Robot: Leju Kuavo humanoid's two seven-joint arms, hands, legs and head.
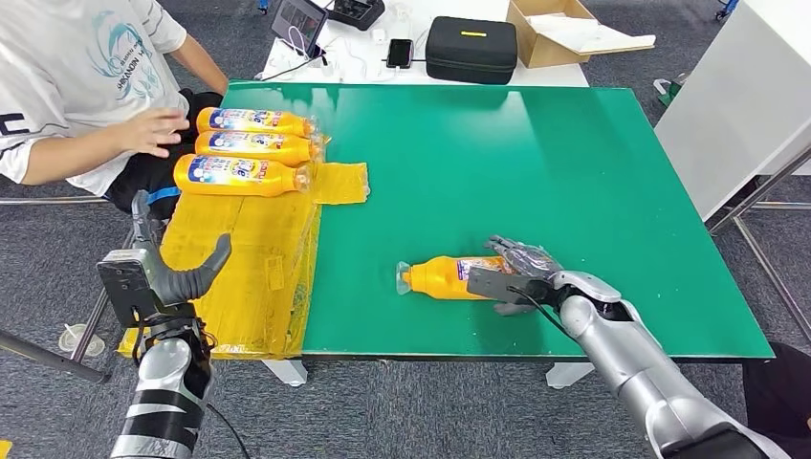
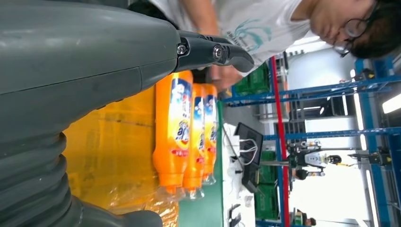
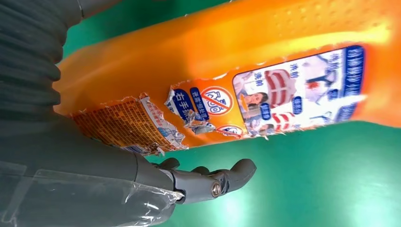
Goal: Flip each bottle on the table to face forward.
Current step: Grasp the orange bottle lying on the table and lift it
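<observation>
Head view: a green table (image 1: 574,172) carries one orange bottle (image 1: 445,276) lying on its side toward six o'clock of the board, its clear cap pointing to nine o'clock and its base end under the right hand (image 1: 516,273). That hand lies over the bottle's base with its fingers and thumb on either side of it; whether they actually clamp the bottle or merely rest on it I cannot tell. In the right wrist view the same bottle (image 3: 246,71) shows a torn label with small print and pictures, lying on the green surface, with dark fingers (image 3: 222,177) curled just beside it. At ten o'clock of the table three more orange bottles (image 1: 244,148) lie side by side, touching, on a yellow plastic sheet (image 1: 258,258), their caps toward three o'clock and blue-and-white labels upward. A person's hand (image 1: 153,129) rests near the base ends of those three. The left hand (image 1: 177,273) hovers off the table's nine o'clock edge, fingers spread and holding nothing. At twelve o'clock, beyond the board, sit a black case (image 1: 471,48) and a cardboard box (image 1: 559,29).
</observation>
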